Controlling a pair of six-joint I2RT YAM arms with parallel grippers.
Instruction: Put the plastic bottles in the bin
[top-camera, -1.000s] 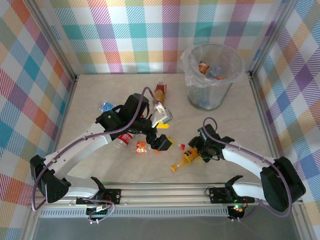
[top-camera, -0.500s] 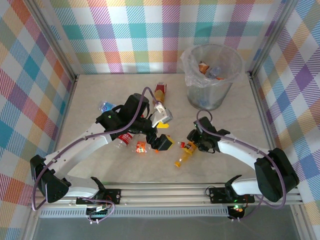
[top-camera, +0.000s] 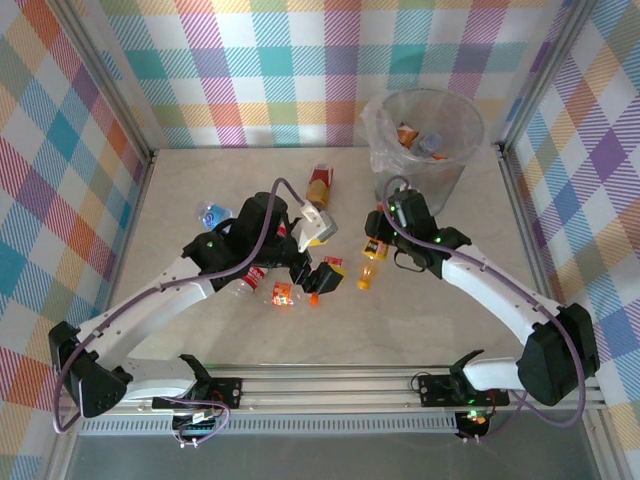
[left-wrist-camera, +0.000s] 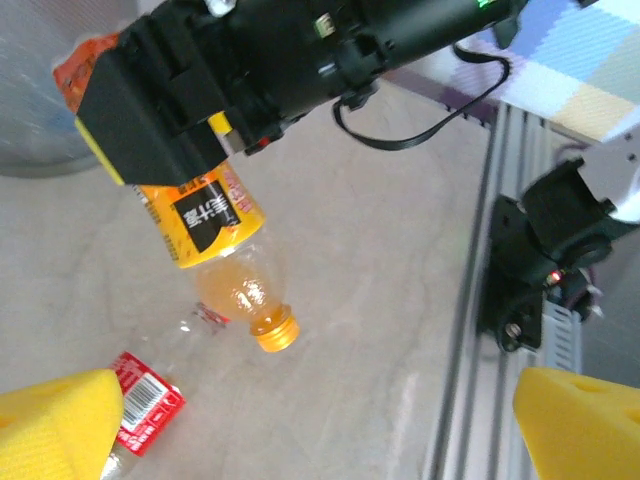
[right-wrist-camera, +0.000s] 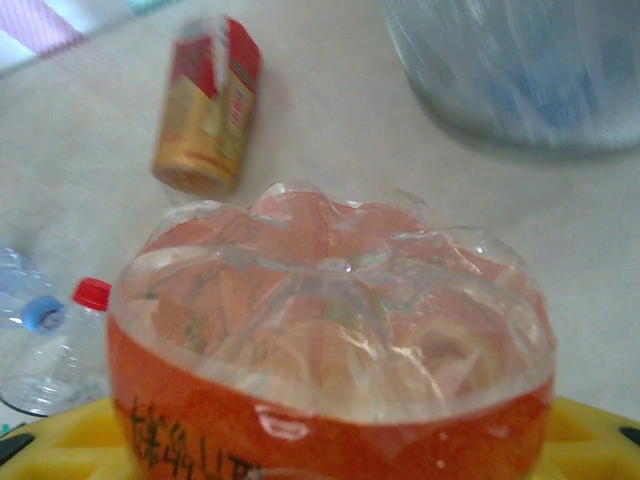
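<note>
The orange bottle (left-wrist-camera: 238, 288) is glossy clear plastic, its label (left-wrist-camera: 205, 215) a shiny film. The bin (top-camera: 425, 190) is cloudy plastic. The table (top-camera: 180, 190) looks smooth and matt.

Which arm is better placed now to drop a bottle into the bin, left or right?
Right. The right end effector is shut on the orange bottle, close to the bin. The left end effector is open, holding nothing, farther away.

Top camera: high, looking steeply down on the whole table (top-camera: 200, 175). Wrist cameras: close in, and all three views share the orange bottle (top-camera: 369, 268).
</note>
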